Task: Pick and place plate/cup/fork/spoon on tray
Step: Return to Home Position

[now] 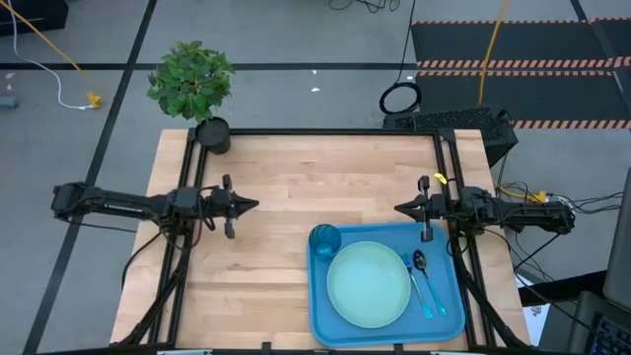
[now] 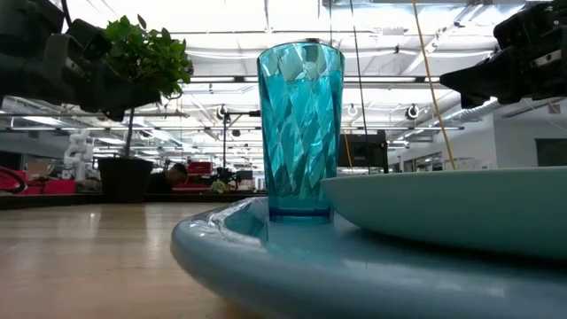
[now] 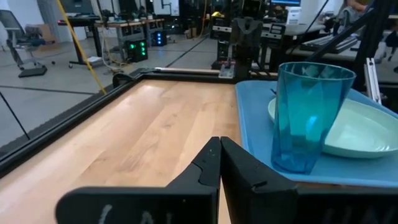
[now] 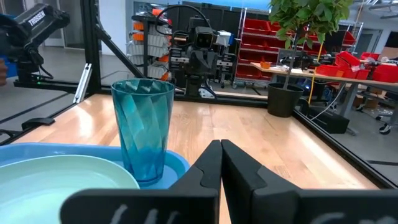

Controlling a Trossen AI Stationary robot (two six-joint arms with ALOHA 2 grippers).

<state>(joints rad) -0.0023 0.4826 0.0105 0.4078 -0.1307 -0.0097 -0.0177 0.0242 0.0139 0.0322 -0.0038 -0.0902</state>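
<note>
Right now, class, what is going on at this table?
Nothing is being handled. The plate, cup, fork and spoon all sit on the blue tray. The left tool hovers shut over bare wood, and the right tool hovers shut by the tray's far edge. Both hold nothing.

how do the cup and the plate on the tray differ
The cup is a narrow, see-through teal tumbler standing tall; the plate is opaque pale mint, wide and low. The cup sits in the tray's corner, the plate across its middle. Both are round and rest upright on the blue tray.
</note>
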